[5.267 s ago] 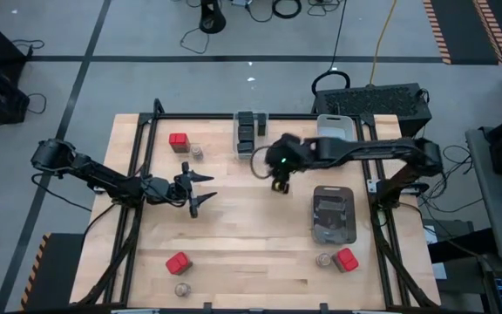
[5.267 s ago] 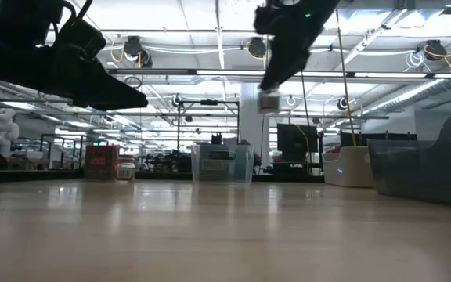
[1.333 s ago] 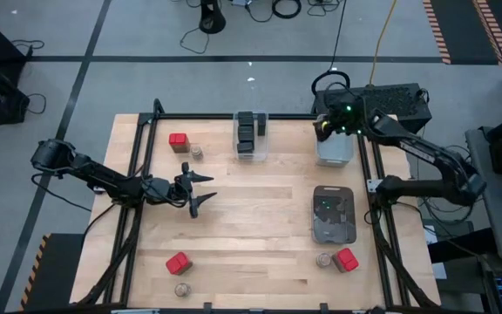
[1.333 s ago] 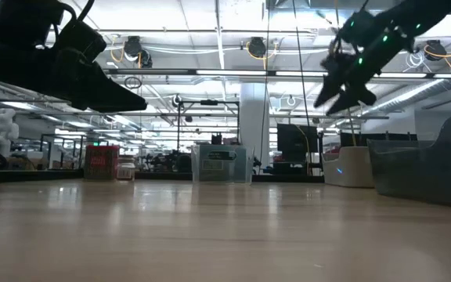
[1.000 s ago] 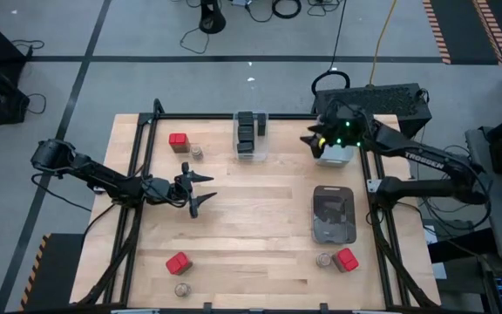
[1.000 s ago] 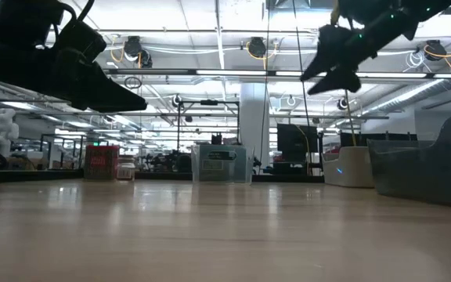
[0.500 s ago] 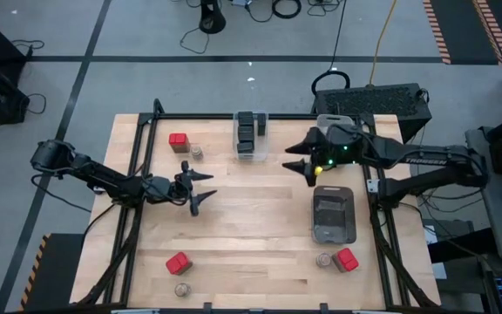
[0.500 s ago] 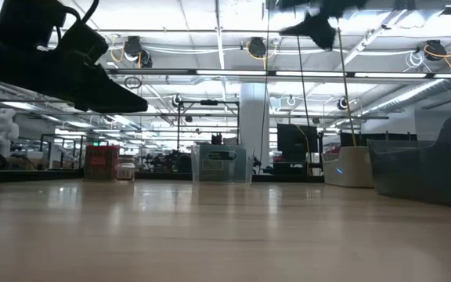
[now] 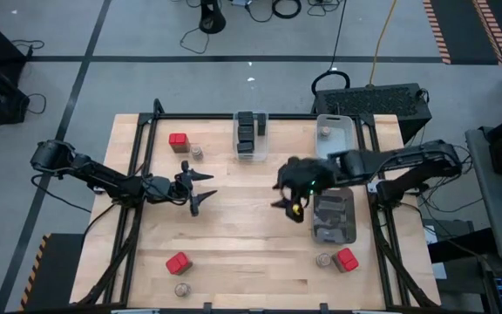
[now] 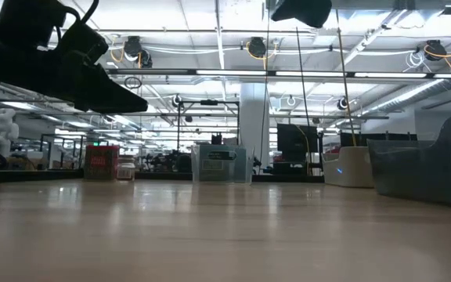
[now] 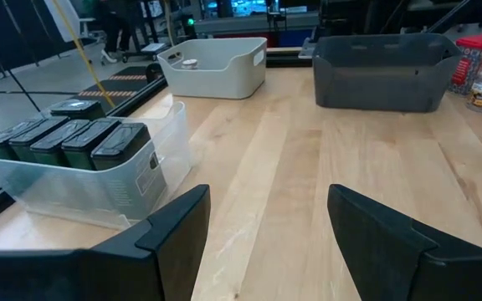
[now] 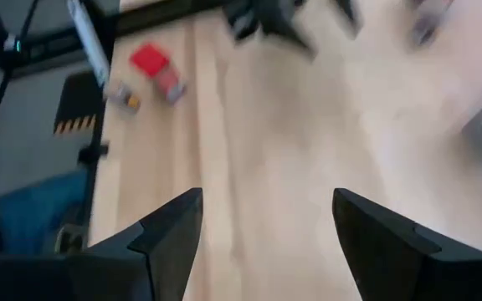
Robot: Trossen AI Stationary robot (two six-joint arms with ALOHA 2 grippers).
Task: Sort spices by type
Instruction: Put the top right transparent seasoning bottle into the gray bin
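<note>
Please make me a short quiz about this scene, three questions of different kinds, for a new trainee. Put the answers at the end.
1. True or false: the right gripper holds a jar.
2. How many red tins stand on the table?
3. What sits in the white bin? A) a red tin B) a round jar C) a dark tin

Key:
1. False; its jaws are open and empty.
2. Three.
3. B

Right pincer (image 9: 291, 199), earlier carrying a small round jar above mid-bench, then over the white bin (image 9: 335, 127) at the far edge, has swung back empty toward the bench's middle; a jar (image 9: 327, 133) now lies in that bin.
</note>
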